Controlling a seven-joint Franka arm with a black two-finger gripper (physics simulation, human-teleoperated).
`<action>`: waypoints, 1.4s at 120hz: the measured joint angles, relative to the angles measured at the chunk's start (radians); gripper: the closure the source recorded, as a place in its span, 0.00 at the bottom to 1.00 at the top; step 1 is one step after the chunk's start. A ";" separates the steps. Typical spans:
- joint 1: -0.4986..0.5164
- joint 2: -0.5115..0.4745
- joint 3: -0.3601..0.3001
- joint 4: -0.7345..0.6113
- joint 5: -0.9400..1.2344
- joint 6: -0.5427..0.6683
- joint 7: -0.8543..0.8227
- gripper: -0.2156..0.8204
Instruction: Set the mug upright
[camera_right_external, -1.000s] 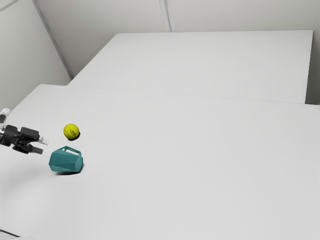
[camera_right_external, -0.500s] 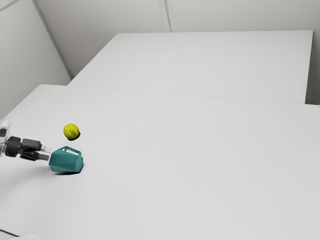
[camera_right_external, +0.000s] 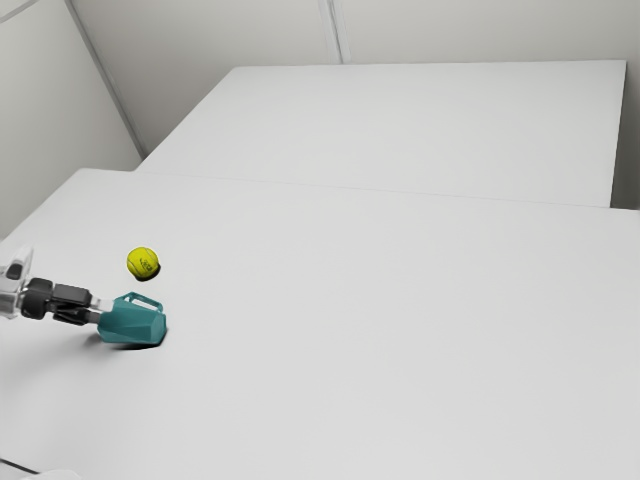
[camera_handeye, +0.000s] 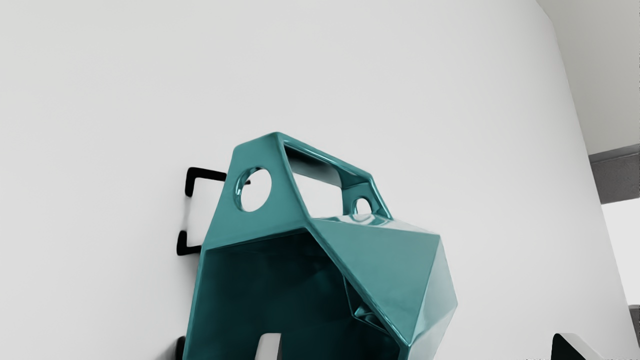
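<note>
item, one mug (camera_right_external: 132, 322); teal, faceted, lying on its side on the white tabletop (camera_right_external: 350, 350), toward the exterior view's left; we found it not upright, its handle (camera_handeye: 257, 155) uppermost, its open mouth (camera_handeye: 260, 285) turned toward the arm (camera_right_external: 12, 290) and its base toward the exterior view's right; the handle had a round hole through each end and a broad four-sided opening between them; the inside was dark, with faceted walls.

item, one pincer (camera_right_external: 101, 311); black, with pale-faced fingers (camera_handeye: 270, 347), reaching in from the exterior view's left and level with the mouth end of the mug; we saw its fingers well apart, clamped on nothing; in the wrist view one fingertip overlapped the dark mouth, though whether it was inside we could not tell; the other stood off to the side of the mug, beyond the outer wall, with a gap between; contact with the mug we could not confirm.

item, one ball (camera_right_external: 143, 262); yellow, with dark markings, resting on the tabletop near the mug, apart from it and on the handle's side in the exterior view.

sundries; a thin dark cable (camera_right_external: 20, 467) at the lower corner of the exterior view's left; a second white surface (camera_right_external: 430, 130) past the tabletop, with pale walls (camera_right_external: 480, 30) behind.
</note>
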 joint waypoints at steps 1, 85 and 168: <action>-0.001 0.000 0.000 0.000 0.000 0.000 0.001 0.23; -0.045 0.028 -0.003 0.001 -0.013 -0.012 0.039 0.53; -0.087 -0.097 -0.010 -0.003 -0.012 -0.010 0.051 0.95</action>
